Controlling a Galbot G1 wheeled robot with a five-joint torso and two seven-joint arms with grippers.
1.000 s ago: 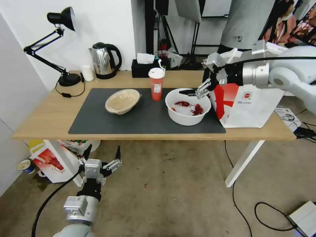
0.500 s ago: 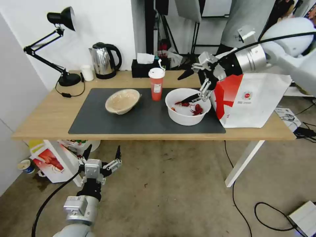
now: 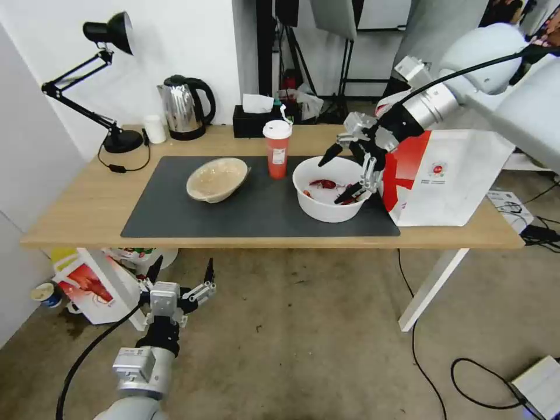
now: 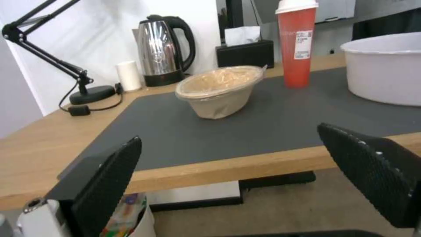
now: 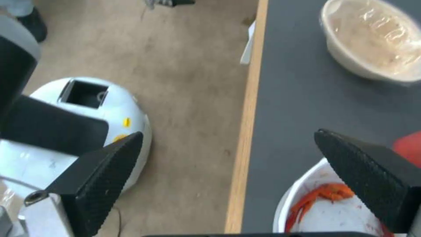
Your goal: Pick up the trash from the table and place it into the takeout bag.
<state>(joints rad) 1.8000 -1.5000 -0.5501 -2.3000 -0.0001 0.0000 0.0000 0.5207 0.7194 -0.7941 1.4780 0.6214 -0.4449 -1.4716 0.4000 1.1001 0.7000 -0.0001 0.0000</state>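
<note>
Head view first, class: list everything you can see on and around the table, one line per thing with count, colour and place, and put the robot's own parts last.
Table: one, light wood, white legs.
Mat: one, dark grey, on the table.
Plastic bowl: one, white, red crayfish shells inside, mat's right end.
Drink cup: one, red, white lid, behind the mat's middle.
Shallow bowl: one, beige, tilted, mat's left half.
Takeout bag: one, white and red, table's right end.
Kettle: one, silver and black, back edge.
Desk lamp: one, black, back left.
Small cup: one, white, beside the kettle.
Tissue box: one, black, back.
Right gripper: open, over the plastic bowl.
Left gripper: open, low before the table.
</note>
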